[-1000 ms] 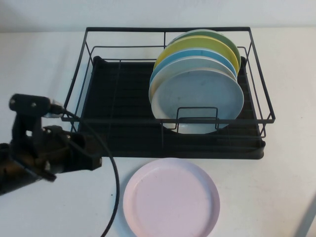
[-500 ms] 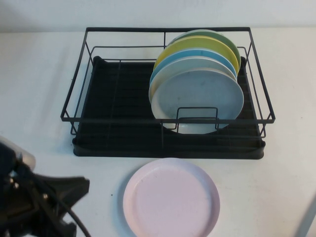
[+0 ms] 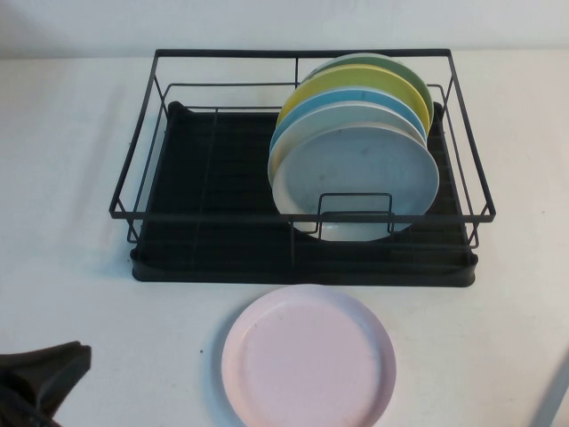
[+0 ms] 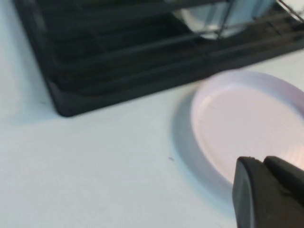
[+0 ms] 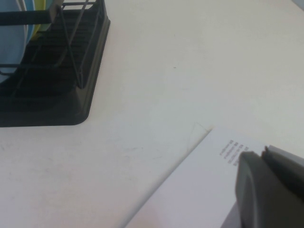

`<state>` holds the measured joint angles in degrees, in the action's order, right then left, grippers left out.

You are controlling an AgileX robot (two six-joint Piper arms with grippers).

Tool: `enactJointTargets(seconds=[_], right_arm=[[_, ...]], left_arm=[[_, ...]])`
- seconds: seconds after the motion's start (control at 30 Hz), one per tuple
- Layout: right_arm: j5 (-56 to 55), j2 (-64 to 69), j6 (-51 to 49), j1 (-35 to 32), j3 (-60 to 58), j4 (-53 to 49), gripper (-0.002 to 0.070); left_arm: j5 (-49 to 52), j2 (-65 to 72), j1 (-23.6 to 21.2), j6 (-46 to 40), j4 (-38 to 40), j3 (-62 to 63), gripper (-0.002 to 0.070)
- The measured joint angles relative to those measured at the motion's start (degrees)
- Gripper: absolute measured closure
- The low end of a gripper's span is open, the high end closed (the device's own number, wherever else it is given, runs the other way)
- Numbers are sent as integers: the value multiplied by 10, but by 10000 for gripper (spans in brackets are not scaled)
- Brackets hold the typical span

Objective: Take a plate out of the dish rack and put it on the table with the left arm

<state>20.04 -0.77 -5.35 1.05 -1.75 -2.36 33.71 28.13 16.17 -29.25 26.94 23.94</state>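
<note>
The pale pink plate (image 3: 308, 358) lies flat on the white table (image 3: 71, 133) just in front of the black dish rack (image 3: 222, 178). It also shows in the left wrist view (image 4: 247, 118), with the rack's corner (image 4: 118, 57) beyond it. My left gripper (image 4: 262, 161) is shut and empty, apart from the plate on the left side of its rim. In the high view only a dark part of the left arm (image 3: 44, 378) shows at the bottom left corner. My right gripper (image 5: 262, 151) is shut, over the table to the right of the rack (image 5: 71, 95).
Several plates stand upright in the rack's right half: a grey-blue one (image 3: 360, 178) in front, then a yellow one (image 3: 356, 84) and a green one (image 3: 391, 62) behind. A white printed sheet (image 5: 199, 190) lies under the right gripper.
My left arm has drawn back from the rack's front left corner to the bottom left corner of the high view. The pink plate has not moved.
</note>
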Motion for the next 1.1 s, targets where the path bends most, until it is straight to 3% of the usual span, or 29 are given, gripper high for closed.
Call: enactJointTargets(seconds=[0.2,0.4,0.5,0.7,1.1], right_arm=[[0,0,0,0,0,0,696],[0,0,0,0,0,0,696],[0,0,0,0,0,0,696],[0,0,0,0,0,0,696],[0,0,0,0,0,0,696]], left_arm=[[-164,-106,0,43,-55,-122,676],[-216,-226,-10,268,-222,-221,676],[-199,-267,-38,320,-254,-243,676],[-171,-286,-104,316,-250,-254,676],[-138,-286,-108,263,-241,-253,676]])
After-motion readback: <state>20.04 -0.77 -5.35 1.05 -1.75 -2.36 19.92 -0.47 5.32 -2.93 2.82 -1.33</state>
